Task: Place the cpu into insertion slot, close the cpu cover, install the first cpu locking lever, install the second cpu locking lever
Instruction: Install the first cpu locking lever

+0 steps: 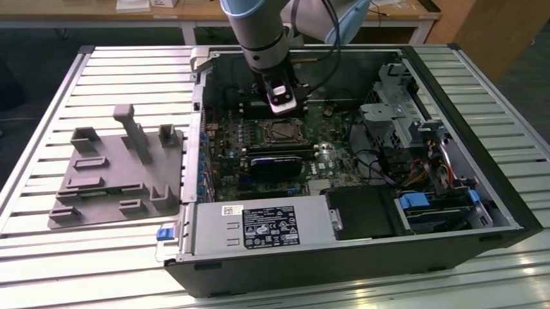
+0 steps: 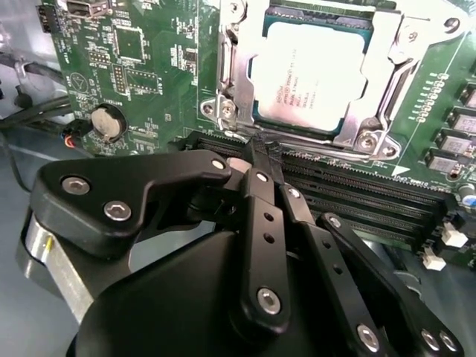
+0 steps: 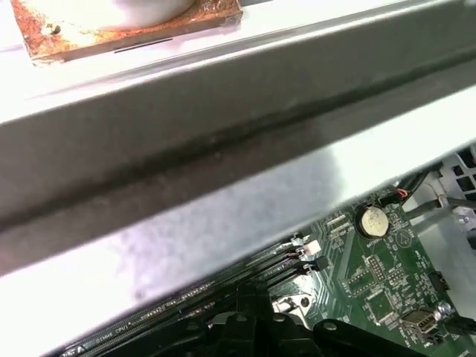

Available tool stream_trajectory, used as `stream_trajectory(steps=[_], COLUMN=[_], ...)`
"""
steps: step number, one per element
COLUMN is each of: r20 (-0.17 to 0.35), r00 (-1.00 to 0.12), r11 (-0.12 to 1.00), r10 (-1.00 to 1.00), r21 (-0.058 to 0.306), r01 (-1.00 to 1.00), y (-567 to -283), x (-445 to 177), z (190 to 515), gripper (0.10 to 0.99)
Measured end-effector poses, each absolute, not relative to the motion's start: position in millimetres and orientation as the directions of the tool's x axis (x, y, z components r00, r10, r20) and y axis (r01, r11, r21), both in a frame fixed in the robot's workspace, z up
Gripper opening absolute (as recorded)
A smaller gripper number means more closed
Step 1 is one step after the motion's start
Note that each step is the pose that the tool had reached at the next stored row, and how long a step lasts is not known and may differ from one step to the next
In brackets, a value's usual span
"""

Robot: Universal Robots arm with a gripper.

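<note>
Green motherboard (image 2: pixel 149 67): cpu (image 2: pixel 312 71) seated (cover (image 2: pixel 387 89) down) just beyond claw (image 2: pixel 262 152), fingertips together.

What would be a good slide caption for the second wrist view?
Closed gripper poised beside the socket, cpu seated beneath the lowered cpu cover.

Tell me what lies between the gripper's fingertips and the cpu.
In the second wrist view, the cpu cover's metal edge and the nearest black memory slots lie between the gripper and the cpu.
</note>
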State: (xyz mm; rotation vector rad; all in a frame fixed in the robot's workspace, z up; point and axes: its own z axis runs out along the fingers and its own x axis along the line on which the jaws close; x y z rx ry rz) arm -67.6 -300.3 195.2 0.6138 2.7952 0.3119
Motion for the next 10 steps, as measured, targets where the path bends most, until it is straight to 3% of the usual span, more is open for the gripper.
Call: stream_trajectory(steps=[10], r20=[-0.207], r00=[-0.876], r11=[0.888], r10=[0.435], r21=[0.262], r01=[0.379], y=[-300.3], x=[-67.6], z=[205.5], gripper=[0.102])
